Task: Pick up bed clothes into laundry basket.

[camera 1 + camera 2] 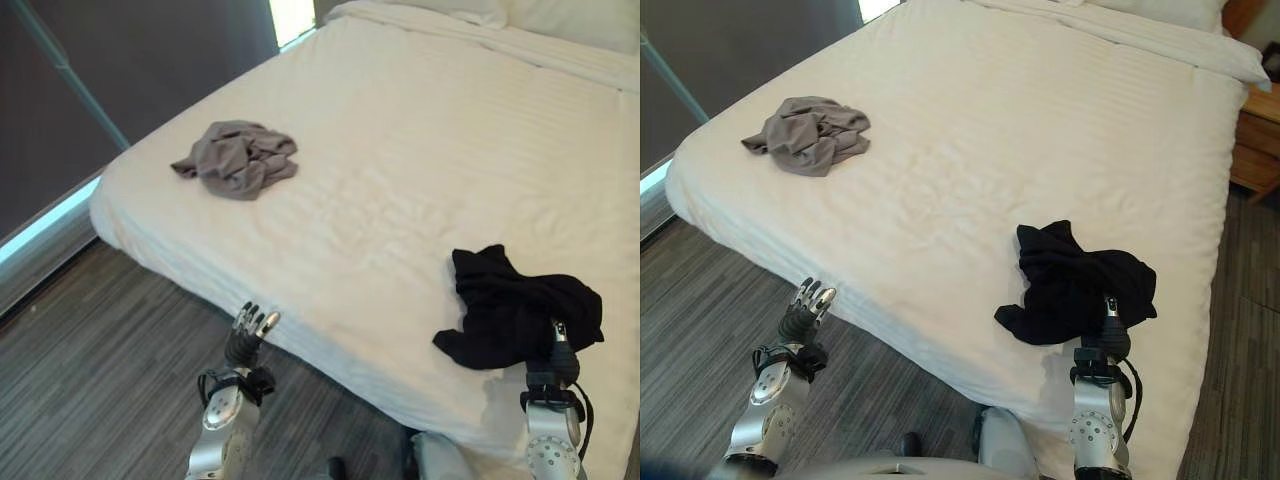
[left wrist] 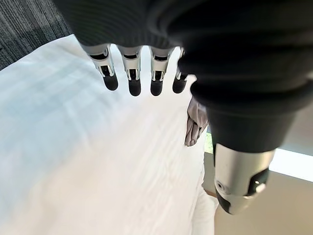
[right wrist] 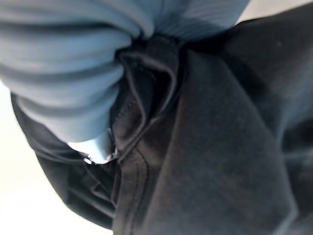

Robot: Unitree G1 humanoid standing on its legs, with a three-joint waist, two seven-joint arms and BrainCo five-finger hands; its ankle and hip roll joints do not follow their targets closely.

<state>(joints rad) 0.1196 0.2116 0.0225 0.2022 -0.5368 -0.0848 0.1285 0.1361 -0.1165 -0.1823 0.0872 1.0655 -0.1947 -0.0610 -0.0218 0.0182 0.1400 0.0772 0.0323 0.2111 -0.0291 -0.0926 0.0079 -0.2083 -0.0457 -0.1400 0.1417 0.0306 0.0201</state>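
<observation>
Black garment (image 1: 518, 307) crumpled, no clear axis

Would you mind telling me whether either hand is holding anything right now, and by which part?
The left hand holds nothing, fingers straight. The right hand is buried in the crumpled black cloth garment at its near edge; it grips the cloth.

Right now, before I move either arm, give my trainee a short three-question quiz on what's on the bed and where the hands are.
1. True or false: the grey garment lies nearer the left hand than the black garment does.
2. Which hand is buried in the black garment? A) left B) right
3. Fill in: both garments lie on the white ____.

Key: 1 true; 2 B; 3 bed.
</observation>
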